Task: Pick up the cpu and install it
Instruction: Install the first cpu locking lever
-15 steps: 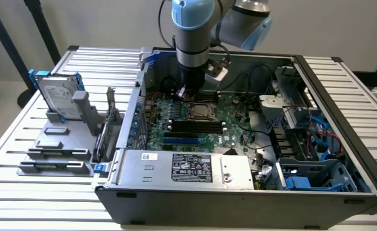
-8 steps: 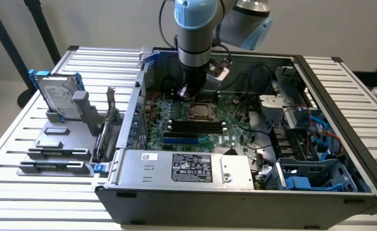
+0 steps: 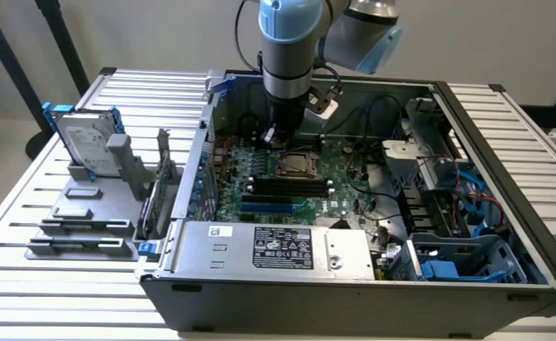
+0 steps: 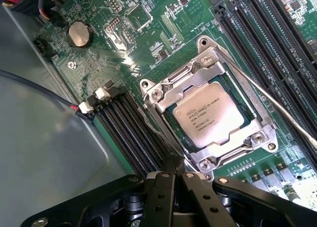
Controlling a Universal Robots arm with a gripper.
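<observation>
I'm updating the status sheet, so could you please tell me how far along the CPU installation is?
Done: the cpu lies in its socket, inside the metal frame. In hand: nothing; the gripper is shut and empty beside the socket's corner. Left: whether the thin lever is latched cannot be told.

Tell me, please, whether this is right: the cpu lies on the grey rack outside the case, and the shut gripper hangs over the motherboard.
Not quite. The wrist view shows the cpu seated in its socket on the motherboard, not on the grey rack. The shut gripper does hang over the motherboard.
</observation>
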